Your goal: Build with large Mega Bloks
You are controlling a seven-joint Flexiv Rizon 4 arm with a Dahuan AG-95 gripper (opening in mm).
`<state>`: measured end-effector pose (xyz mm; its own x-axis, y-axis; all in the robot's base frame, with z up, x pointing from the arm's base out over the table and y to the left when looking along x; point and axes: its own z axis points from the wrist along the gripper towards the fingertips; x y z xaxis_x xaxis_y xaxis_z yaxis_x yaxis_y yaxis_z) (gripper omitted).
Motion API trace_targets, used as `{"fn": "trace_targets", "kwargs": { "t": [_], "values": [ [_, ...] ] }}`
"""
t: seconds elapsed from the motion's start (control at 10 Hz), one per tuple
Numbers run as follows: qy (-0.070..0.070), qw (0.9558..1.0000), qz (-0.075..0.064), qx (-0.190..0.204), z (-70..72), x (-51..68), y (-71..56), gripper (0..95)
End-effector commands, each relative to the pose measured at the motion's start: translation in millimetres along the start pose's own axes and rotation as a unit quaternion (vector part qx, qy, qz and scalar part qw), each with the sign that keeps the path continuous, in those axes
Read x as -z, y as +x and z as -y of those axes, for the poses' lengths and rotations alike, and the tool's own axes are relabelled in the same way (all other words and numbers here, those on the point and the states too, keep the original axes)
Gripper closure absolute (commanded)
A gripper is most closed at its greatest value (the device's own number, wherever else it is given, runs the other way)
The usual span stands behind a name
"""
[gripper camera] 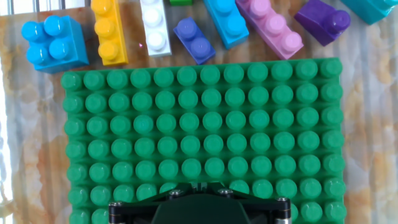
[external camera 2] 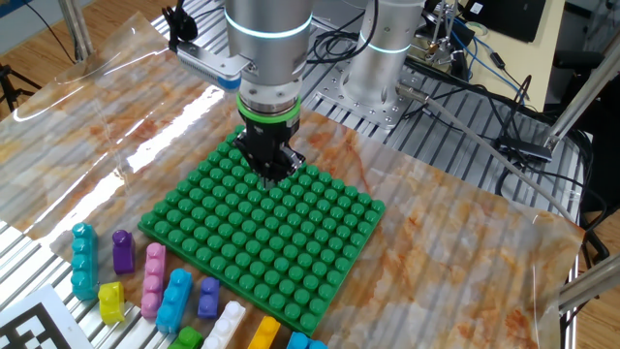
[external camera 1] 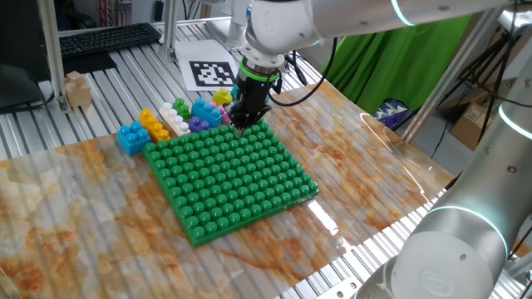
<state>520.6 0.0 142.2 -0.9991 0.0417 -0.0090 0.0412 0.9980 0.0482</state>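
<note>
So we're basically at square one here. The gripper (external camera 2: 272, 174) is parked well above the baseplate (external camera 2: 320, 247), pointing straight down with its jaws pinched fully together and nothing in them. In the other fixed view it sits near the plate's edge on the far side from the bricks; the tips are well clear of the studs.

The bricks (gripper camera: 186, 28) are all lying loose on the table, strung along the plate's 12 o'clock edge in the hand view: blue square (gripper camera: 53, 42) at about 11, then yellow (gripper camera: 109, 31), white (gripper camera: 153, 26), a small purple one (gripper camera: 194, 40), another blue (gripper camera: 227, 22), pink (gripper camera: 270, 26) and a darker purple (gripper camera: 323, 22) out toward 1. None are on the plate yet.

Our guess is that picking the first brick is the step in hand. The next move calls for opening the jaws wide enough for a chunky brick, and travelling across the plate toward 12 to come down square over one.
</note>
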Motion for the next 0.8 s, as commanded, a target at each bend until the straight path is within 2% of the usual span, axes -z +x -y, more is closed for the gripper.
{"fn": "trace_targets", "kwargs": {
  "t": [0.1,0.4,0.7,0.8],
  "values": [
    [0.0,1.0,-0.001,0.002,-0.5,-0.6,-1.6,95.0],
    [-0.001,1.0,-0.002,0.008,2.2,-0.4,-4.5,95.0],
    [-0.001,0.9999,-0.003,0.016,21.7,-0.7,-25.5,95.0],
    [-0.003,0.9999,-0.001,0.013,23.8,-3.9,-25.5,95.0]
  ]
}}
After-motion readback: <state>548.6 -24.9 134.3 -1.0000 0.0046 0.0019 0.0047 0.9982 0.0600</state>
